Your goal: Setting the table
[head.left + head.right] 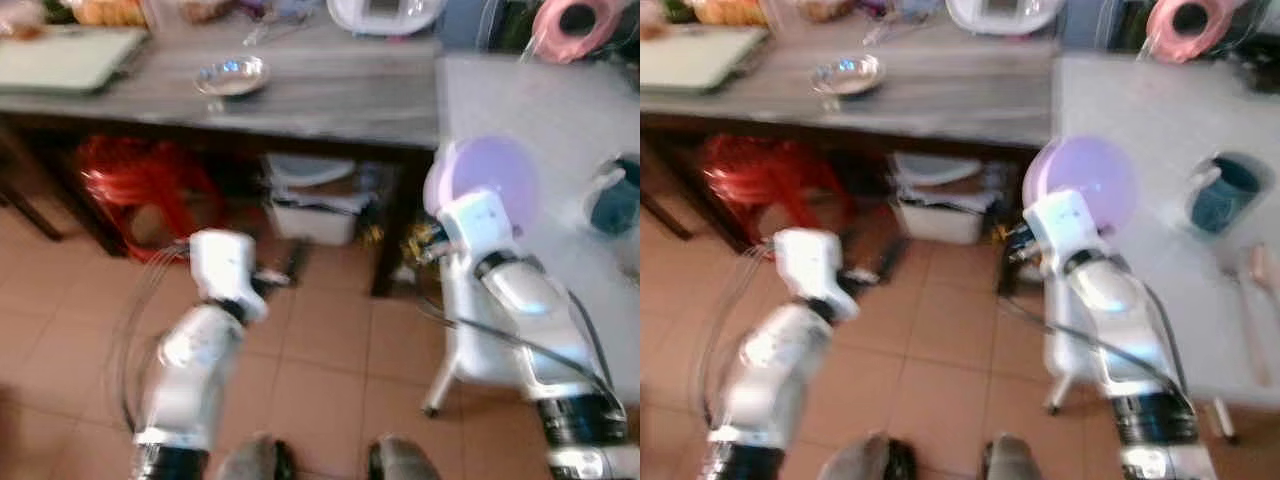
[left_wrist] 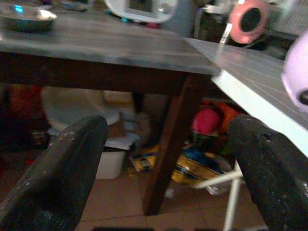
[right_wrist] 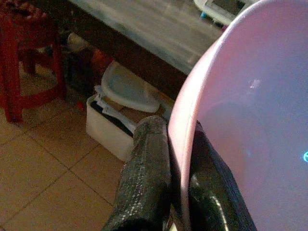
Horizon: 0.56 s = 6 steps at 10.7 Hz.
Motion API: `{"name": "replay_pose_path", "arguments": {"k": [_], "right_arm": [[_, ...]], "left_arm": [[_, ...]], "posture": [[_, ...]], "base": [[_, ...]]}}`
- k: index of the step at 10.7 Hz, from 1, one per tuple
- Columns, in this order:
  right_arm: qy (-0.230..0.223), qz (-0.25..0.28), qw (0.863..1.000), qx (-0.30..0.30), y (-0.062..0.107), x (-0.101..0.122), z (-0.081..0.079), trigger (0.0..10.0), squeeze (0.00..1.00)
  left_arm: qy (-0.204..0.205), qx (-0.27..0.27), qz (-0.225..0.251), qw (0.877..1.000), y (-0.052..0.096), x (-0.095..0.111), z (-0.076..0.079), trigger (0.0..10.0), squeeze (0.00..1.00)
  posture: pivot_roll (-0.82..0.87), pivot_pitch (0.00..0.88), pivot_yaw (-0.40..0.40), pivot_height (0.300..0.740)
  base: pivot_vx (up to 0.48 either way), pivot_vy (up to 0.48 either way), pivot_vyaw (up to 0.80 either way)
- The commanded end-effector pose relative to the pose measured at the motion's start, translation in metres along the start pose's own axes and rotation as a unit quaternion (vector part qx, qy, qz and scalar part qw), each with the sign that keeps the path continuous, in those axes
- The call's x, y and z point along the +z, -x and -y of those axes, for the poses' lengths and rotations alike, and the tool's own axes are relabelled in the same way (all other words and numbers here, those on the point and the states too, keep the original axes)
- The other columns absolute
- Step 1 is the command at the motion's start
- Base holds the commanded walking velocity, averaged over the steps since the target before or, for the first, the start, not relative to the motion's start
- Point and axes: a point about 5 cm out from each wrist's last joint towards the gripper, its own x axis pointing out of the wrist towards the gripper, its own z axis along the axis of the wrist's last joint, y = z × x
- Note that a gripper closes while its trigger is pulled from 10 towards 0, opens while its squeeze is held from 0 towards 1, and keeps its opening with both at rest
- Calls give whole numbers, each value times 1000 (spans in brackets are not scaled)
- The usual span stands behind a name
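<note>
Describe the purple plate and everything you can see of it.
The purple plate is round, pale lilac with a pinkish rim, smooth and plastic-looking. It is held tilted on edge, its face toward the camera, at the left edge of the white table. The right gripper is shut on its rim, one black finger on each side.

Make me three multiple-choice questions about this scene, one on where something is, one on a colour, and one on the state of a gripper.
1. Where does the small shiny metal bowl sit?
A. on the dark wooden table
B. on the tiled floor
C. on the red plastic stool

2. What colour is the round plastic plate in the right gripper?
A. green
B. pale purple
C. black

3. How are the left gripper fingers?
A. shut on a spoon
B. shut on the plate
C. open, holding nothing

Answers: 1 A, the bowl rests on the wood top. 2 B, it looks lilac. 3 C, the left wrist view shows a wide gap between its fingers.
</note>
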Motion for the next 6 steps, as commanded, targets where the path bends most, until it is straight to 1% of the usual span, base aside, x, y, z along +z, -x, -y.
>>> {"name": "replay_pose_path", "arguments": {"k": [1,2,3,4,6], "right_arm": [[-2,26,1000,-7,-1,8,-2,0,0],[-5,33,999,-10,-1,9,-4,549,0],[-9,39,999,-19,0,9,-8,10000,0],[-14,46,999,-21,1,10,-9,10000,0],[-20,72,997,-27,3,15,-12,10000,0]], "left_arm": [[-18,10,0,1000,2,1,-7,10000,0],[-26,12,2,1000,1,2,-8,10000,0],[-42,23,4,999,0,3,-10,10000,0],[-47,28,8,998,0,4,-12,10000,0],[-50,60,15,997,-2,8,-20,10000,0]], "posture": [[-85,123,25,740],[-86,124,26,740],[-86,122,26,740],[-86,122,26,740],[-83,123,30,740]], "base": [[0,472,0],[0,472,0],[0,465,0],[0,446,0],[313,362,0]]}}
